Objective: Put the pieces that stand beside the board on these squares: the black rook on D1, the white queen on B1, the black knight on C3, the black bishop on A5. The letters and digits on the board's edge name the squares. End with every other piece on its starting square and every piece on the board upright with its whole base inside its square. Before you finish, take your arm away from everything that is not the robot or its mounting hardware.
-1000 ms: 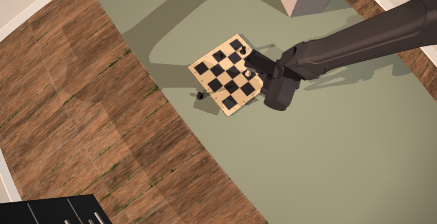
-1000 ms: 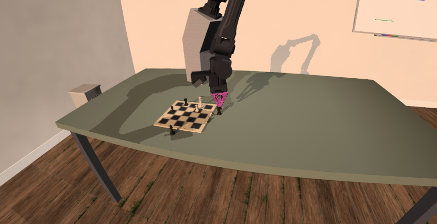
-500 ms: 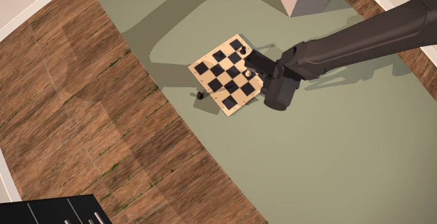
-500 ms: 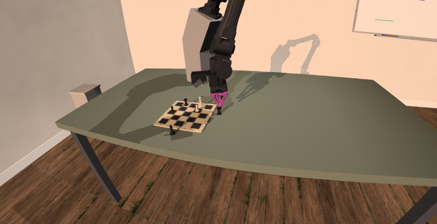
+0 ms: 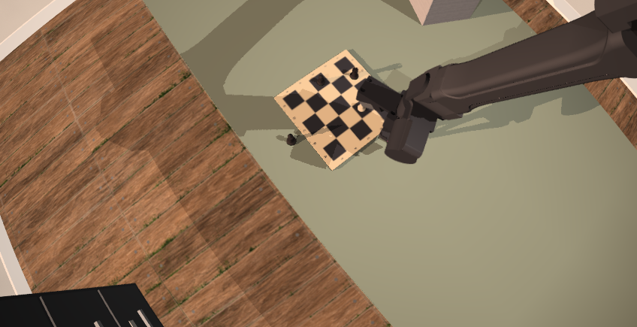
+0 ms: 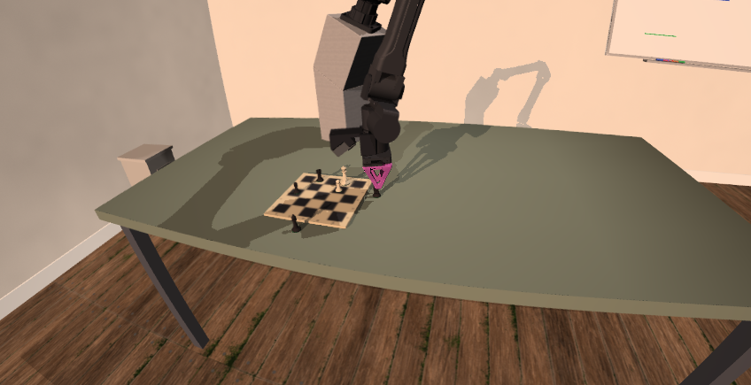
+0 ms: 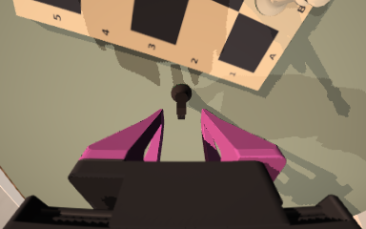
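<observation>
Black piece (image 6: 376, 192) (image 7: 181, 93) just beyond claw (image 6: 377, 186) (image 7: 182, 114)

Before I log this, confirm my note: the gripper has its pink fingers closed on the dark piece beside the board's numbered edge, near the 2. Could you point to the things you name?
Only the grip is wrong: the wrist view shows the pink fingers standing apart, with the dark piece (image 7: 181, 93) (image 6: 376, 193) ahead of their tips, not between them. It does stand beside the board's (image 7: 109, 21) (image 6: 344, 223) numbered edge, near the 2.

Warm light falls on a peach wall (image 6: 579, 96) bearing a whiteboard (image 6: 685, 12) with 2 drawn lines, 1 blue and 1 green. Wooden planks (image 5: 134, 167) (image 6: 326, 328) cover the floor around a green table (image 5: 447, 234) (image 6: 500, 223).
</observation>
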Robot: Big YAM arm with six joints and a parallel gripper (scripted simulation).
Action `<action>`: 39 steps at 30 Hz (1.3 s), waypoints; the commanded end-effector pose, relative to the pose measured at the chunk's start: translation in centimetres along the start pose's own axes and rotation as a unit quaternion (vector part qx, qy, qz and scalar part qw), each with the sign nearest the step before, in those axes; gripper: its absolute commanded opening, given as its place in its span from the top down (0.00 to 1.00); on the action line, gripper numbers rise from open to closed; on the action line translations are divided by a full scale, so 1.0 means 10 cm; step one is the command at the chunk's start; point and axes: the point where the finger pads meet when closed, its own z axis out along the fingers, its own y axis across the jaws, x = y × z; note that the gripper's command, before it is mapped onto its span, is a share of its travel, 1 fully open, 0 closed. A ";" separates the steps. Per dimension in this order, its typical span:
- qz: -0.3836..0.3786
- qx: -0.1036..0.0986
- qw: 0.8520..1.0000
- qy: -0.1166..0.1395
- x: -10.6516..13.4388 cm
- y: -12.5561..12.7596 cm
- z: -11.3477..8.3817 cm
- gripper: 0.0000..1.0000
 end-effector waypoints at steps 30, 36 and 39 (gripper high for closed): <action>0.004 -0.010 1.000 0.000 0.00 0.09 0.16 0.65; 0.004 -0.010 1.000 0.000 0.00 0.09 0.16 0.65; 0.004 -0.010 1.000 0.000 0.00 0.09 0.16 0.65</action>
